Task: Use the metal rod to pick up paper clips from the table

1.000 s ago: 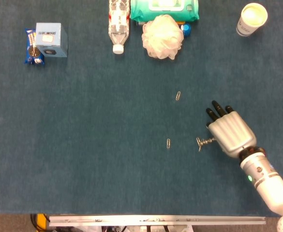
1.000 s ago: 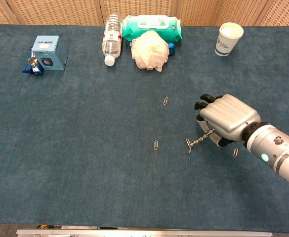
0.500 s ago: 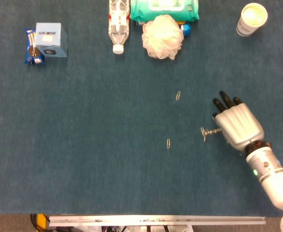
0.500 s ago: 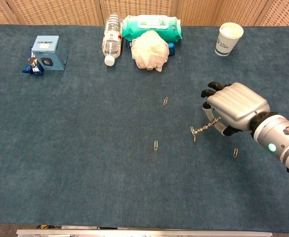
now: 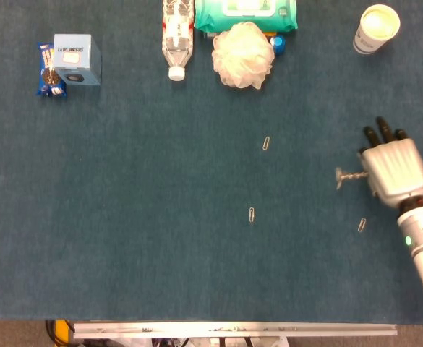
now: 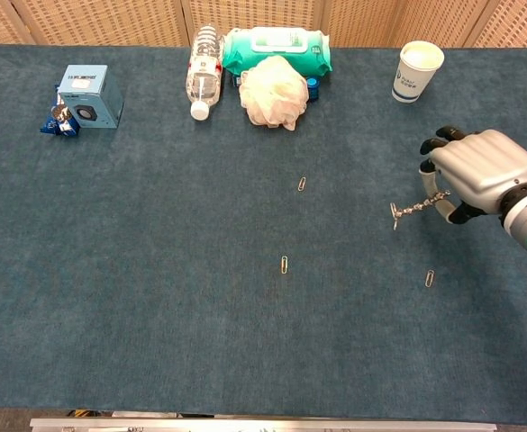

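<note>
Movement over the last second has carried the right hand (image 6: 481,173) away to the right and toward the far side of the counter (image 6: 155,297), with the metal rod (image 6: 416,209) pinched in its curled fingers and sticking out to the left, its tip hanging clear above the cloth. A second ago that tip sat low beside the middle paper clip (image 6: 285,265); now it is well apart from it, and well apart from the far paper clip (image 6: 302,184) too. The near-right paper clip (image 6: 430,278), previously tucked beside the wrist, lies exposed on the counter below and just left of the hand. Paper clips cling to the rod's tip; the end looks like a small crosspiece. All three other clips seen lie flat on the cloth, but by my reckoning those at the tip have been lifted, and the swing looks like part of a pickup. The left hand is in neither view.

Writing: the blue box (image 5: 76,59) at far left has a white label with dark print, too small to read. The water bottle (image 5: 176,32), the teal wet-wipes pack (image 5: 244,13) behind the white bath pouf (image 5: 243,56), and the paper cup (image 5: 375,29) all carry print, none of it legible.
</note>
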Controlling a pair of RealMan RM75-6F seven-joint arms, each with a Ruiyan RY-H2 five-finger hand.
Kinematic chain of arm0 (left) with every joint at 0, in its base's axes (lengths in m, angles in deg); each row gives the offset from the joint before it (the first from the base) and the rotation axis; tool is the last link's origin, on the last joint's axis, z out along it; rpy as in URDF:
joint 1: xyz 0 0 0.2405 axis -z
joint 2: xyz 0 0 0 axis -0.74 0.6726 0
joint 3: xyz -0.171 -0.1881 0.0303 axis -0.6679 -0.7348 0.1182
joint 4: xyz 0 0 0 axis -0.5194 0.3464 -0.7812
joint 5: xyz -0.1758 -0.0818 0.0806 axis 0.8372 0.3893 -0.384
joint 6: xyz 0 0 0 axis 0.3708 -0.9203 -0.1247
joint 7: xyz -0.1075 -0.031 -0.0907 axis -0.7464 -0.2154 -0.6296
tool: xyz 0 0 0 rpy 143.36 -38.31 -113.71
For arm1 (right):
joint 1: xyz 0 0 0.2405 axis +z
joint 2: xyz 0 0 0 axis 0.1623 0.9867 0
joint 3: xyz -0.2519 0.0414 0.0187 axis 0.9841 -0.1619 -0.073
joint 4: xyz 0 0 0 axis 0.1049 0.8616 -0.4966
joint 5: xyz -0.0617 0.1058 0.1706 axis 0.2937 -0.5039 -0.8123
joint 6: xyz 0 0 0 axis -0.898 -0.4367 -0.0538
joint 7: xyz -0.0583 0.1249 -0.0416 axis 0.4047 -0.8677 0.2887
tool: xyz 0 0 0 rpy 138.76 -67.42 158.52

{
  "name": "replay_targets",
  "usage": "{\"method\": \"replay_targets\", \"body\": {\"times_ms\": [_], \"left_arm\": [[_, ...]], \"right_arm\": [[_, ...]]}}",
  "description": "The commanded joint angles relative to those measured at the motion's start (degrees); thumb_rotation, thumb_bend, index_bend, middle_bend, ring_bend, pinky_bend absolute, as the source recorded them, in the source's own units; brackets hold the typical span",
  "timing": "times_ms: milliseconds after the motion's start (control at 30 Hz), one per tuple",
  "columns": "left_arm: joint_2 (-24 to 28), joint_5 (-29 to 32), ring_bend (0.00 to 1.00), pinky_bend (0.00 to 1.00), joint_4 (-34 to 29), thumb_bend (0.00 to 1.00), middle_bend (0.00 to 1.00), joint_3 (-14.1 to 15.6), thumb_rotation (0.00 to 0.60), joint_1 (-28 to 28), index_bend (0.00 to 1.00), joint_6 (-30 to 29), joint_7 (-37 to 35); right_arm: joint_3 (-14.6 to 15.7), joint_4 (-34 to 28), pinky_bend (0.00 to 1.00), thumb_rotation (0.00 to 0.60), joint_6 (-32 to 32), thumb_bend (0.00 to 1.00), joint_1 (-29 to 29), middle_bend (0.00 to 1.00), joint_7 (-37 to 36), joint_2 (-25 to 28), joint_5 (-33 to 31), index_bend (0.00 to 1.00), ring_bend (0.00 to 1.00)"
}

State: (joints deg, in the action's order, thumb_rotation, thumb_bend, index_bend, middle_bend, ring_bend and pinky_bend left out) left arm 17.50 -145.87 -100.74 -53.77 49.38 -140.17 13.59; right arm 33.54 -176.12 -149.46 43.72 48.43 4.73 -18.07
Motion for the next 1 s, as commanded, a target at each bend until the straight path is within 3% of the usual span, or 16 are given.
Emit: {"method": "replay_targets", "body": {"times_ms": [33,400,500,733,1000], "left_arm": [[0.04,-0.1,0.53,0.74,-0.24,0.14,0.56,-0.04,0.6,0.12,0.57,-0.03,0.18],[0.5,0.21,0.53,0.74,-1.1,0.14,0.56,0.03,0.6,0.18,0.57,0.27,0.68],[0.51,0.19,0.53,0.74,-1.24,0.14,0.56,0.05,0.6,0.23,0.57,0.28,0.93],[0.67,-0.04,0.53,0.74,-1.8,0.14,0.56,-0.02,0.6,0.52,0.57,0.21,1.53],[1.11,-0.35,0.53,0.74,-2.99,0.14,0.56,-0.16,0.6,1.1,0.57,0.29,2.48]], "right_arm": [[-0.92,2.12,0.24,0.6,0.73,0.39,-0.34,0.18,-0.85,-0.28,-2.12,0.62,0.05],[-2.2,6.55,0.24,0.6,1.81,0.38,-0.76,0.19,-1.94,-2.19,-5.46,0.61,0.05],[-2.2,6.5,0.24,0.6,1.5,0.31,-1.05,0.19,-2.21,-2.01,-5.35,0.56,0.05],[-1.96,5.13,0.24,0.6,-0.3,0.19,-2.34,0.19,-3.74,-0.62,-3.26,0.44,0.05],[-1.84,3.53,0.24,0.6,-2.51,0.17,-4.99,0.19,-8.57,2.78,0.85,0.41,0.05]]}}
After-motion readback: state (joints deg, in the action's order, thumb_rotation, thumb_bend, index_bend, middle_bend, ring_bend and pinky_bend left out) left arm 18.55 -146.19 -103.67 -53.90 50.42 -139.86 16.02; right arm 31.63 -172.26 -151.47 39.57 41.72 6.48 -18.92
